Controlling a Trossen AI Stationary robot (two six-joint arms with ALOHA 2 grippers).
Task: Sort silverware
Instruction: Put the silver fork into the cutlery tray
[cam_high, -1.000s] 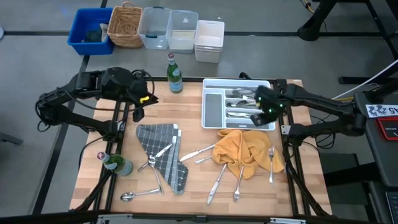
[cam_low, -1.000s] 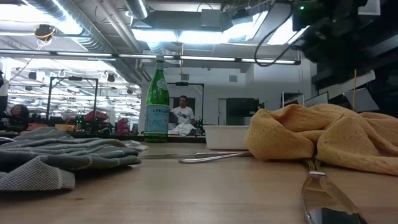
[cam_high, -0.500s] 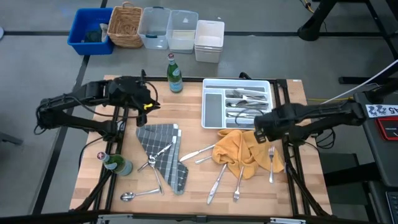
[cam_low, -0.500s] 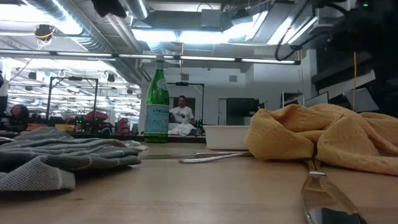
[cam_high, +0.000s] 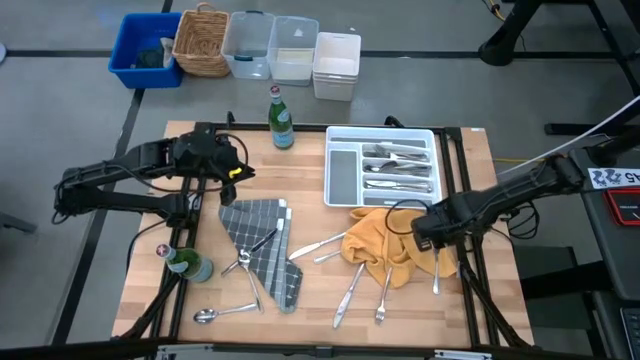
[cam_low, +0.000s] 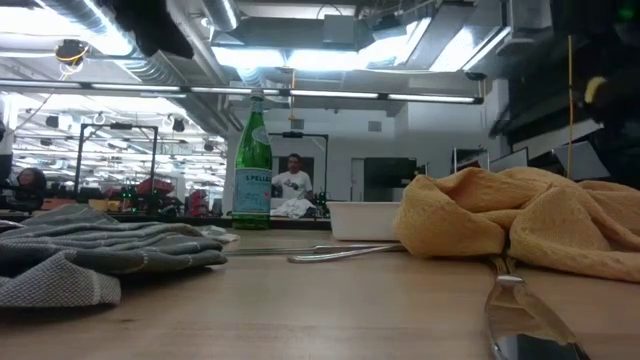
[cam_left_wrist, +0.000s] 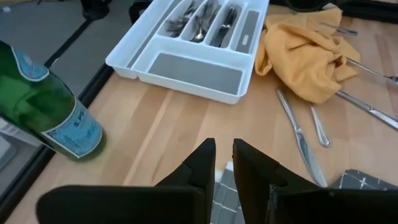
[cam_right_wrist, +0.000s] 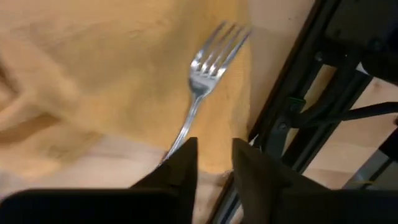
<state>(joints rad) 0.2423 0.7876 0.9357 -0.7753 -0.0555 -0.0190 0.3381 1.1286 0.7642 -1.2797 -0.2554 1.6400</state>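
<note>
Silverware lies split: some sorted in the tray (cam_high: 342, 176) at one o'clock, the rest loose on the counter (cam_high: 310, 290). We hover our right pincer (cam_high: 432, 235), slightly parted and empty, over the fork (cam_right_wrist: 205, 81) on the yellow cloth (cam_high: 385, 240), likely next. Our left pincer (cam_left_wrist: 224, 163), nearly closed and empty, waits at ten o'clock.

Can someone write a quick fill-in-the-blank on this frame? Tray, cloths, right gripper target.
1. The white tray holding sorted silverware sits right of the green ______.
2. The right gripper hovers over a ______ lying partly on the yellow cloth.
3. The checked grey cloth lies on the ______ arm's side of the table.
4. The left gripper holds ______.

Missing words: bottle; fork; left; nothing
</note>
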